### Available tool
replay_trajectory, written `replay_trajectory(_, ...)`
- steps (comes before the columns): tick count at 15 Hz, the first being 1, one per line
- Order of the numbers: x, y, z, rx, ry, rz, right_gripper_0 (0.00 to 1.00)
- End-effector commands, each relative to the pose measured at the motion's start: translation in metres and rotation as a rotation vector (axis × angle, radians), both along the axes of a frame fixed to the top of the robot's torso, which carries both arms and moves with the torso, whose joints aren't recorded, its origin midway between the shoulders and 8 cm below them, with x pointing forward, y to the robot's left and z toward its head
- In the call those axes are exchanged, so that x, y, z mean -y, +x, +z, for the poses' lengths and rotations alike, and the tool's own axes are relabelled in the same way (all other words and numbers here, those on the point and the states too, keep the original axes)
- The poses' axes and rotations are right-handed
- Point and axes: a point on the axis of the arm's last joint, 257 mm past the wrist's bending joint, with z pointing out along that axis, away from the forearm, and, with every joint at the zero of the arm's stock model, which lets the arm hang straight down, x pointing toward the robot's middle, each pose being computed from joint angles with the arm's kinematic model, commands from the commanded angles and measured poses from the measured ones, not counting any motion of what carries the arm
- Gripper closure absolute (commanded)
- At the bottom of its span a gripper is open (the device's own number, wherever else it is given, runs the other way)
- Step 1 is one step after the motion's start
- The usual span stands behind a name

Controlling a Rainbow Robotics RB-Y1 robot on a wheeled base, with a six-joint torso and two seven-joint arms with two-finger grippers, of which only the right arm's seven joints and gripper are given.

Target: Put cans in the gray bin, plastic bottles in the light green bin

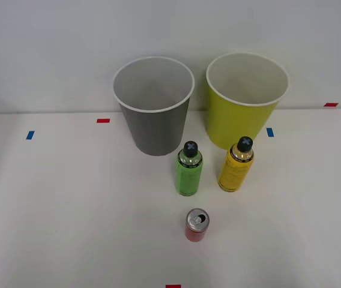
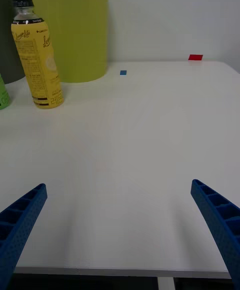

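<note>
Ribbed blue fingers [image 2: 20,220] sit nearest our wrist camera, one at each lower corner, so our right gripper [image 2: 120,230] is spread wide with nothing between its jaws, hovering over bare white table [image 2: 140,135] near its front edge. We see a smooth, matte tabletop with small red and blue tape marks. Closest to the front edge in the front view stands the red can [image 1: 197,225], a short metal cylinder with a silver pull-tab top. Behind it, side by side and apart, stand the green bottle [image 1: 189,169] and the yellow bottle [image 1: 236,164], both glossy plastic with black screw caps. Toward the back edge sit the gray bin [image 1: 153,120] and, to its right, the light green bin [image 1: 242,114], tapered round tubs with white rims and pale insides. From the wrist, the gray bin and green bottle are cut off at the frame's side.
</note>
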Motion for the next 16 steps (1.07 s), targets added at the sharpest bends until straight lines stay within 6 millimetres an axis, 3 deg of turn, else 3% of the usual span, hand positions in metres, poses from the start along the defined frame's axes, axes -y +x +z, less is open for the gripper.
replay_trajectory(1, -0.0024, 0.0002, 0.0025, 0.011, 0.000, 0.007, 0.00)
replay_trajectory(16, -0.0025, 0.0002, 0.0040, 0.016, -0.001, 0.010, 0.00)
